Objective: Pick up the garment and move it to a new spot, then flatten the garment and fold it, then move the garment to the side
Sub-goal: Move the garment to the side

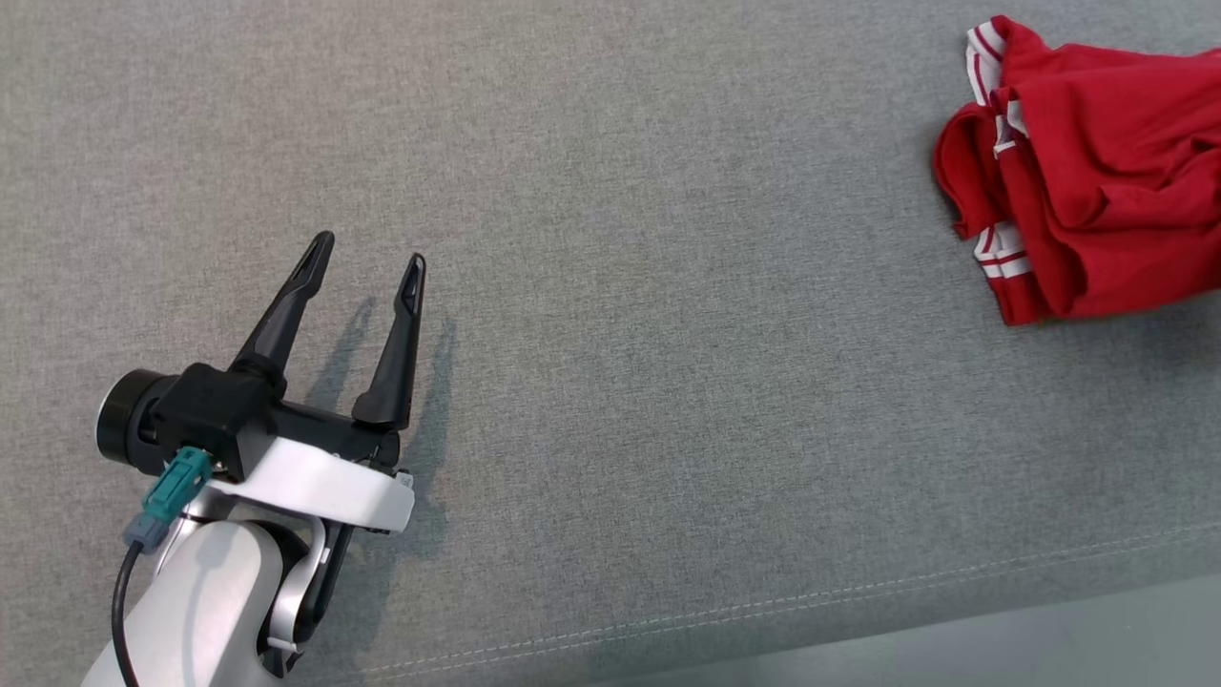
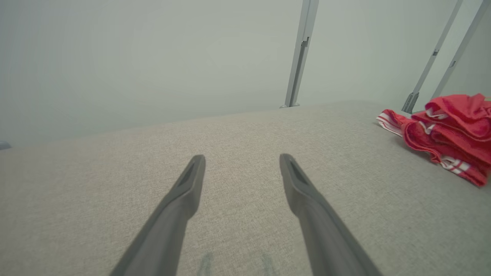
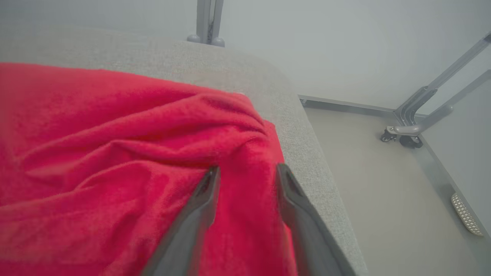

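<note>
The garment (image 1: 1097, 172) is red with white-striped trim and lies folded in a layered bundle at the far right of the grey padded surface (image 1: 668, 334). My left gripper (image 1: 370, 250) stands open at the lower left, far from the cloth, with nothing between its fingers. The left wrist view shows its fingers (image 2: 241, 159) spread over bare padding, and the garment (image 2: 452, 130) off to the right. In the right wrist view my right gripper (image 3: 247, 170) has its fingers apart right on the garment (image 3: 115, 153), with red fabric showing between them, loose, near the surface's edge.
The padded surface ends just right of the garment (image 3: 307, 145), with pale floor (image 3: 383, 199) below. A stitched front edge (image 1: 763, 606) runs along the bottom. Metal frame legs (image 2: 301, 53) and a castor (image 3: 406, 140) stand beyond the surface.
</note>
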Available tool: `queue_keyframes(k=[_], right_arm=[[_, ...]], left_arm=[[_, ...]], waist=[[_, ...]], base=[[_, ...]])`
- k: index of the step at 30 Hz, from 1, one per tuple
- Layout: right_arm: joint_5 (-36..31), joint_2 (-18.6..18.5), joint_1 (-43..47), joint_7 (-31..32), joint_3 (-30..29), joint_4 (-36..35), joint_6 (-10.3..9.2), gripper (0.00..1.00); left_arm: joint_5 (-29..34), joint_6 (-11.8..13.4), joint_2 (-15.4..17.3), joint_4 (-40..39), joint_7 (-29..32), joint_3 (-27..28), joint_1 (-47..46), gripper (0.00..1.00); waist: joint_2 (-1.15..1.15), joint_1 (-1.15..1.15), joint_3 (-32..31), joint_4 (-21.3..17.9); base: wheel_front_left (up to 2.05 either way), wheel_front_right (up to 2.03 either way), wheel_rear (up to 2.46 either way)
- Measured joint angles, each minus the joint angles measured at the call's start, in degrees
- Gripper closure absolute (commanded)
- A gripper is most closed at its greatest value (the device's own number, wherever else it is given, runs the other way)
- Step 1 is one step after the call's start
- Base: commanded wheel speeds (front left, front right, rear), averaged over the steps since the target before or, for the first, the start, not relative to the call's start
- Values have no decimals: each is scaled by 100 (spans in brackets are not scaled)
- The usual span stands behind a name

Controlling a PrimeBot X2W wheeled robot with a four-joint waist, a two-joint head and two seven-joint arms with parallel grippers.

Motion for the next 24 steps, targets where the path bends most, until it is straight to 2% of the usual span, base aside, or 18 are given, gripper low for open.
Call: queue_keyframes(k=[6, 10, 15, 18, 21, 24], right_arm=[[2, 298, -88, -292, -33, 588, 0, 0], [310, 356, 10, -677, -136, 410, 0, 0], [359, 460, 564, -804, -313, -662, 0, 0], [158, 672, 1070, -836, -859, -1678, 0, 0], [-249, 1010, 1703, -844, -1418, -2593, 0, 0], [-700, 1483, 2403, -845, -1738, -3307, -1, 0]], left_arm=[[-10, -44, 22, 41, -1, 1, -15, 0], [-35, -41, 21, 99, -48, 24, -4, 0], [-131, 51, 65, 132, -97, 165, 191, 0], [-215, 134, 158, 118, -100, 280, 426, 0], [-223, 256, 244, 11, -110, 424, 605, 0], [-265, 369, 313, -85, -144, 561, 770, 0]], waist=[[0, 0, 3, 13], [0, 0, -177, 10], [0, 0, -504, 15], [0, 0, -707, 45], [0, 0, -879, 121], [0, 0, -1028, 229]], base=[[0, 0, 0], [0, 0, 0], [0, 0, 0], [0, 0, 0], [0, 0, 0], [0, 0, 0]])
